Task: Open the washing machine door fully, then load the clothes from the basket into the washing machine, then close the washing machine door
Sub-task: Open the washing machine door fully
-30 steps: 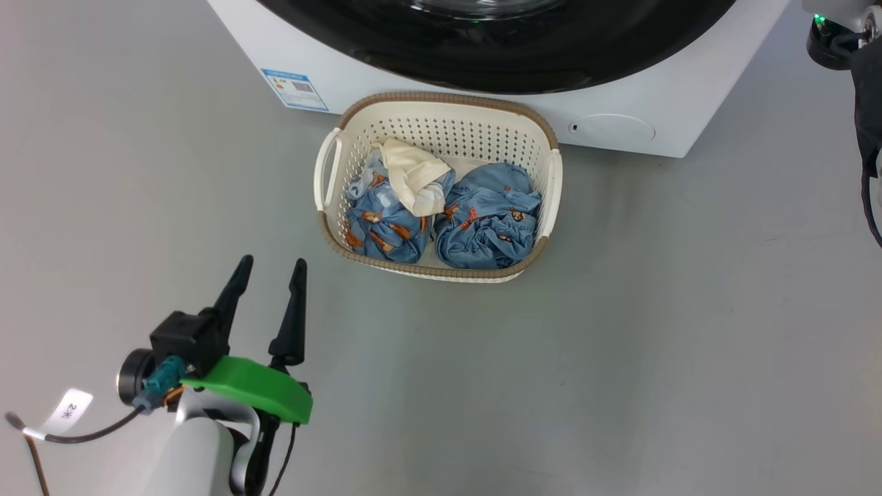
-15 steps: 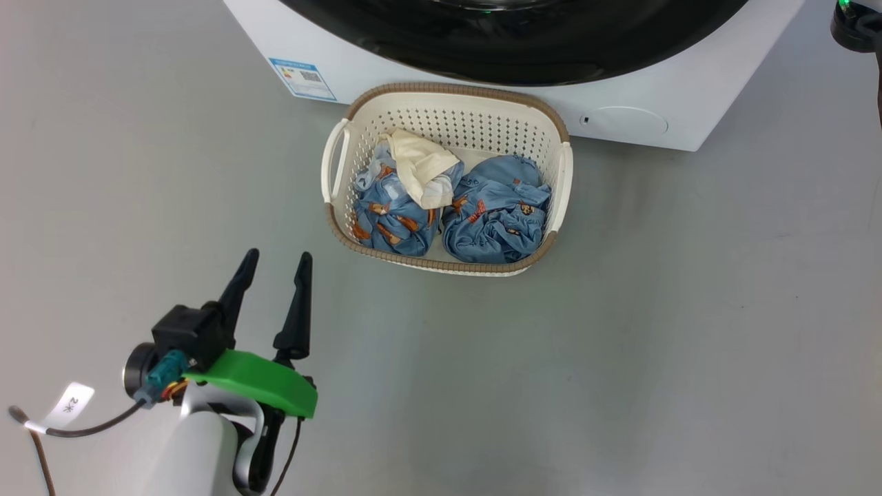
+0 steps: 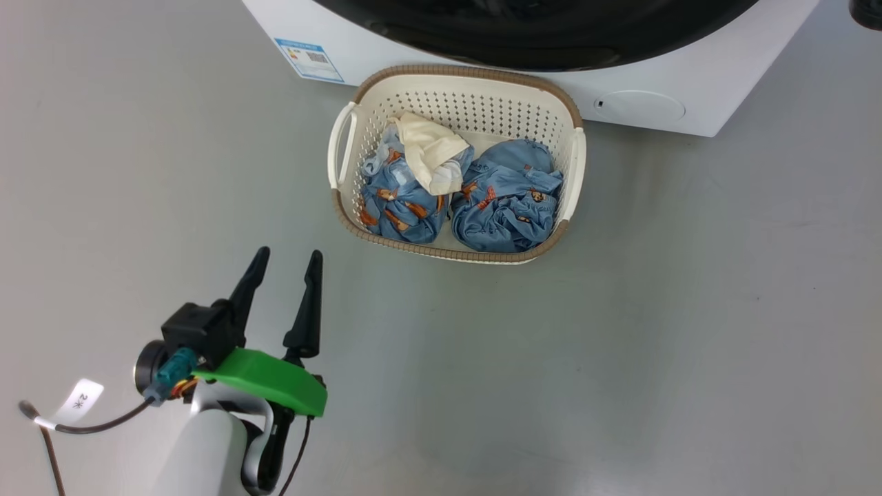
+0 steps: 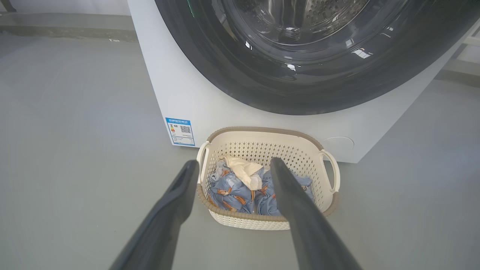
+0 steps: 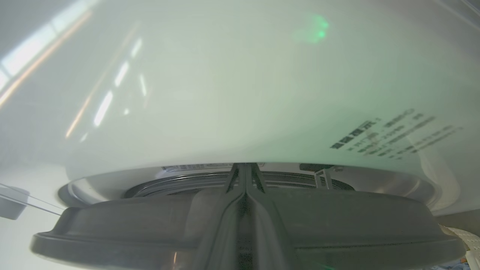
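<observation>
The cream basket (image 3: 468, 71) stands on the floor against the washing machine (image 3: 689, 89), holding the clothes: two blue printed bundles (image 3: 506, 203) and a cream cloth (image 3: 431, 148). The door's black rim (image 3: 537, 41) runs along the top edge. My left gripper (image 3: 289, 253) hangs open and empty, short of the basket's near left corner. The left wrist view looks between its fingers (image 4: 233, 163) at the basket (image 4: 262, 130), the clothes (image 4: 230, 189) and the door (image 4: 300, 75). My right gripper (image 5: 245, 167) is shut, tips at the seam between the grey door rim (image 5: 337, 217) and the white front (image 5: 225, 93).
Grey floor spreads to the left, right and front of the basket. A blue label sticker (image 3: 310, 58) sits on the machine's lower left front and a round cover (image 3: 641, 107) at its lower right. A dark part of my right arm (image 3: 867, 10) shows at the top right corner.
The head camera has shifted, so the basket and machine sit higher and further right in the picture. The right arm has slid almost off the top right corner. Both grippers keep their state.
</observation>
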Tool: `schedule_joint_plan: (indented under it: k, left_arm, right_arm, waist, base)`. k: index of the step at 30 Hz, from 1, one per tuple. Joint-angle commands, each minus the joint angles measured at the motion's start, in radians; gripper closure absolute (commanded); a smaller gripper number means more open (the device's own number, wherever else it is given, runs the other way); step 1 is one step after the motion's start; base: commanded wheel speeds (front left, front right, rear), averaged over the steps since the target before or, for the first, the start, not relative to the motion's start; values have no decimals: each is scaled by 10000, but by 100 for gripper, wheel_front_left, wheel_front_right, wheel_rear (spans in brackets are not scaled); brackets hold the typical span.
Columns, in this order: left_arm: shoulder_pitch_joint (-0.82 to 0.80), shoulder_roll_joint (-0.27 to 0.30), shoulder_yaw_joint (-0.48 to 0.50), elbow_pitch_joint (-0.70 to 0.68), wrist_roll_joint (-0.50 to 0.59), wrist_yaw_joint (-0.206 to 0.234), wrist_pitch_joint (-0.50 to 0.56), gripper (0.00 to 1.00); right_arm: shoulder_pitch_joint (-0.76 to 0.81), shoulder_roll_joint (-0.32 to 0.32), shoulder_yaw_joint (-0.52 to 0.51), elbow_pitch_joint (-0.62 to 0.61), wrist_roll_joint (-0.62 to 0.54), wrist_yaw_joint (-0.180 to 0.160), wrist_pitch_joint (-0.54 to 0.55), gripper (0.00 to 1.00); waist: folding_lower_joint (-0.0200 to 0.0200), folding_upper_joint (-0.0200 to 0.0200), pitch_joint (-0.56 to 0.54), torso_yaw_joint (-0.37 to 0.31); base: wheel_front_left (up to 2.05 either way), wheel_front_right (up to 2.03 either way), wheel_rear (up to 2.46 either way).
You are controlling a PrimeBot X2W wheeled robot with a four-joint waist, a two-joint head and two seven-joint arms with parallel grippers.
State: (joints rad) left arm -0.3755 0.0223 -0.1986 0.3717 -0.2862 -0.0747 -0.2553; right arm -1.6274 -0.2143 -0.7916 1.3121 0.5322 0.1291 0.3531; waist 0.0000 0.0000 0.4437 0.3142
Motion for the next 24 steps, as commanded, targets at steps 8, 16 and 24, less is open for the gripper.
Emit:
schedule_joint_plan:
  k: [8,16,24]
  left_arm:
    - [-235,279,187,-249,-211,145,-65,0]
    - [-203,279,184,-272,-174,153,-65,0]
    - [-109,279,196,-292,-125,125,-65,0]
  right_arm:
    - [-654,278,-858,-213,-1224,16,544,100]
    - [-621,304,-1733,-213,-2537,16,1523,100]
    - [-675,274,-2443,-213,-3622,16,2460,100]
  waist:
    - [0,0,21,104]
    - [0,0,-93,154]
    - [0,0,-264,221]
  base:
    - [0,0,0]
    - [0,0,0]
    - [0,0,0]
